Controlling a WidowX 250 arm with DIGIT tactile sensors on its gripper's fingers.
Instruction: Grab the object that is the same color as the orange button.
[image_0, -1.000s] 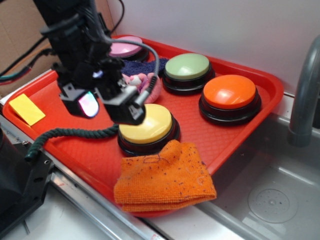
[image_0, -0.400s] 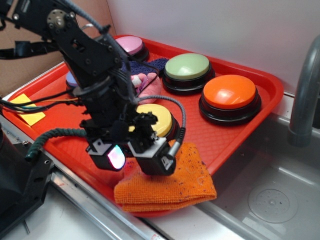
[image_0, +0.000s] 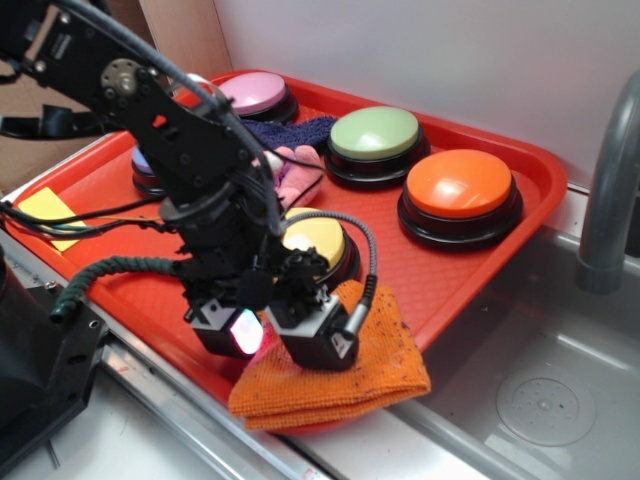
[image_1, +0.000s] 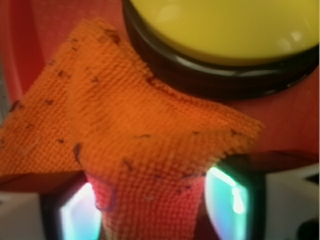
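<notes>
Orange cloth (image_0: 385, 365), one; five buttons.

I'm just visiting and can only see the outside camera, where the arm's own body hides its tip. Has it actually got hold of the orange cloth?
Observer: Not yet, the fingers are still closing. On the wrist camera the orange cloth is bunched into a ridge that fills the gap between the two fingers of the gripper.
Operator: Is it going to pinch the yellow button too?
Observer: No. The yellow button lies beyond the fingers, and only the cloth's far edge reaches its black base.
</notes>
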